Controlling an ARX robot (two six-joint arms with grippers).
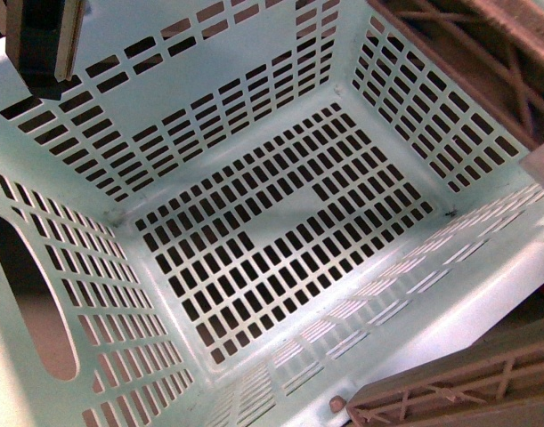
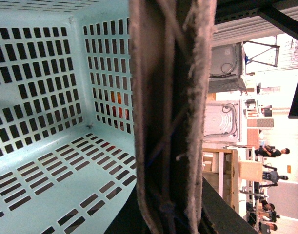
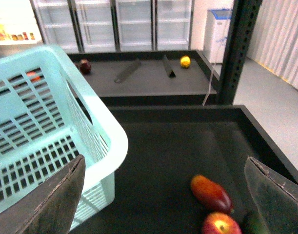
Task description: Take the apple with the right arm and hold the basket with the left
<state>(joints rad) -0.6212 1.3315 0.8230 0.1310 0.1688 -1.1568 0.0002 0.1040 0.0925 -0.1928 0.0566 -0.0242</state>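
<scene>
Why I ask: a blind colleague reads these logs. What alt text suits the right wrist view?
The right claw hangs open over a dark tray, the apple and an elongated orange-red fruit lying side by side ahead of it, the mint basket close by.

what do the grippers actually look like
Right gripper: two broad, dark grey-brown wedge fingers with matte faces. Left gripper: a broad, worn grey-brown finger shows, beside the basket interior. Front view adds a dark block with a cream edge strip, likely that arm. No cables or markings visible.
</scene>
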